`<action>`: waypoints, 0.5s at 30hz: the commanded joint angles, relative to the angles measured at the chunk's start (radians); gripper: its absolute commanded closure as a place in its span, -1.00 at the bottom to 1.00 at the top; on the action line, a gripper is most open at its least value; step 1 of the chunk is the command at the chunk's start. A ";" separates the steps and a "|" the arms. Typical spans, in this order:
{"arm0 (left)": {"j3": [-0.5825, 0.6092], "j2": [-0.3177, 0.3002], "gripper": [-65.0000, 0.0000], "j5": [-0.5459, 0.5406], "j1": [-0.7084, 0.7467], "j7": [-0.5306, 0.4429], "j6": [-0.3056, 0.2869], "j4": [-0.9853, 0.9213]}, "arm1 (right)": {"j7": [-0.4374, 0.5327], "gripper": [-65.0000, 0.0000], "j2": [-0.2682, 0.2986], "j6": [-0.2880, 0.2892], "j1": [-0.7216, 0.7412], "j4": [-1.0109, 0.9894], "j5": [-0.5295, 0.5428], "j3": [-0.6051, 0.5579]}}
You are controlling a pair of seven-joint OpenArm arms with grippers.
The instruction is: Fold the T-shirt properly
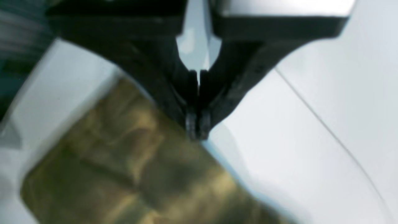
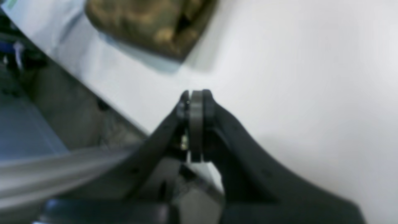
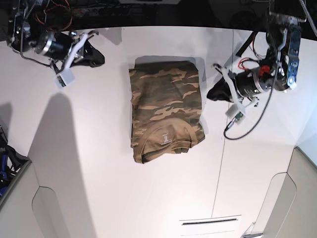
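The T-shirt (image 3: 166, 111) is showing as soft, matt cloth in brown, tan and olive camouflage, its collar (image 3: 166, 146) looking ribbed and a small white label (image 3: 166, 139) sitting just inside it. The tabletop (image 3: 99, 173) under the shirt is looking smooth and white with a faint sheen. Beside the shirt, the left hand (image 3: 214, 93) and the right hand (image 3: 96, 57) are looking like matt black plastic, with white plastic brackets (image 3: 67, 62) behind the right one.
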 commanded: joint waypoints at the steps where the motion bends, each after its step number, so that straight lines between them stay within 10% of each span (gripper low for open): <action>1: -0.038 -0.013 1.00 -0.008 0.068 -0.012 -0.006 0.049 | 0.008 1.00 0.037 0.008 -0.032 0.029 0.043 0.003; 15: -0.279 0.059 1.00 0.048 0.746 -0.019 -0.006 0.167 | -0.016 1.00 0.179 0.007 -0.385 0.012 0.074 -0.001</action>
